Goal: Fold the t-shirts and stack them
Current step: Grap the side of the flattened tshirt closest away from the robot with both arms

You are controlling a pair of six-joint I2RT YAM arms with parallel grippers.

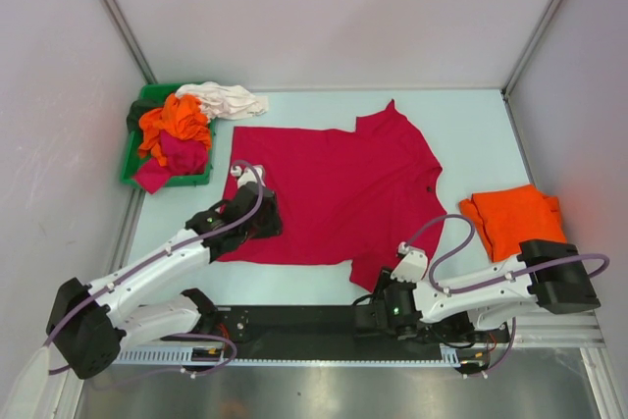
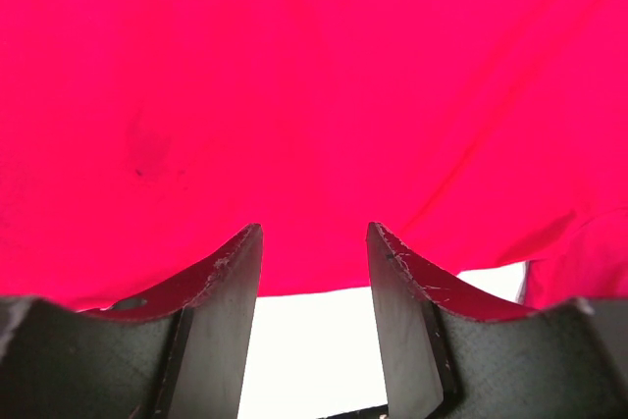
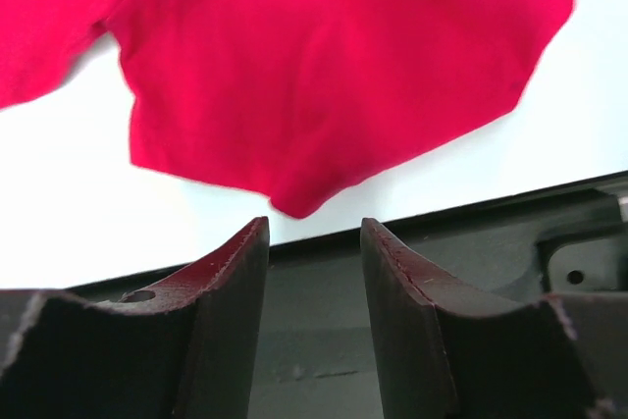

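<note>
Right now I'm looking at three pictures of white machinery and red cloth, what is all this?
Two robot arms are bolted to a table. The wide picture looks down from above; the other two come from wrist cameras. A crimson t-shirt lies spread flat, a folded orange t-shirt at the right, more shirts heaped in a green bin. The left arm's fingers are open over the crimson one; the right arm's fingers are open beside its sleeve. Nothing is held.

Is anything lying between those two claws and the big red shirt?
Nothing visible. The left gripper hangs open right at the red shirt's near-left edge, and the right gripper, also open, faces its sleeve corner with nothing lying between.
</note>
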